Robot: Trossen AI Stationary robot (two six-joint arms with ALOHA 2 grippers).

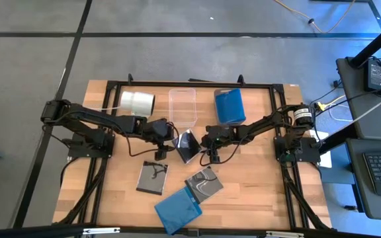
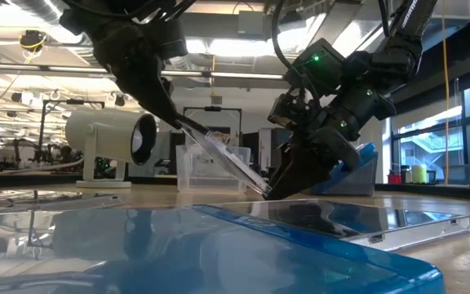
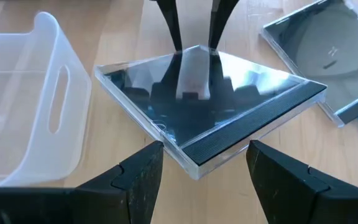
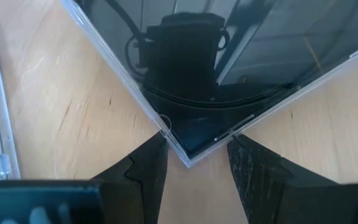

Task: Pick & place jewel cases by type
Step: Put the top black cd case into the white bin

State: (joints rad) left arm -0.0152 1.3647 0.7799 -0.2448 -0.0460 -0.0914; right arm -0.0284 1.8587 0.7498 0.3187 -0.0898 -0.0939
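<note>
near the middle of the wooden surface (image 1: 243, 192), just in front of the clear bin (image 1: 182, 106): a dark jewel case (image 1: 189, 145), tilted, one corner low. pinched at opposite corners by left gripper (image 1: 172, 134) and right gripper (image 1: 204, 142), each pair of fingers spread around a corner of the case. farther from the clear bin, toward the front edge: a black case with white swirl (image 1: 153, 178), a grey case with swirl (image 1: 204, 183), a blue case (image 1: 177, 210). beside the clear bin: a blue bin (image 1: 229, 106) and a white cylinder (image 1: 137, 101).
</note>
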